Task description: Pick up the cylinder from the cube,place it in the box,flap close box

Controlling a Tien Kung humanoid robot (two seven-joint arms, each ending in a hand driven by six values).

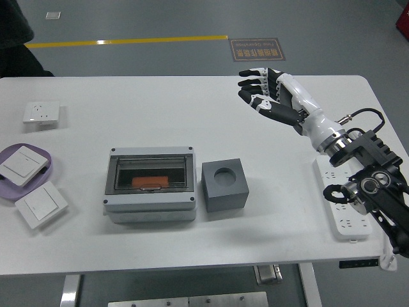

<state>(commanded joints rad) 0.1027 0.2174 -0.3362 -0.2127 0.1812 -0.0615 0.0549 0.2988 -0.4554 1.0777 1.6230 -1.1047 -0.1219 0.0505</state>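
The grey box (pixel 151 203) stands at the table's middle left with its clear flap shut. The orange cylinder (pixel 151 181) lies inside it, seen through the flap. The grey cube (pixel 225 186) with an empty round hole on top stands just right of the box. My right hand (pixel 261 91) is raised over the far right of the table, well away from the box and cube, fingers relaxed and holding nothing. My left arm is out of view.
A purple plate (pixel 45 171) with a white switch stands at the left edge, another switch (pixel 41 203) in front of it, a socket (pixel 41 112) behind. A white power strip (pixel 345 214) and cable (pixel 365 153) lie at the right. A dark sleeve (pixel 16 32) shows at top left.
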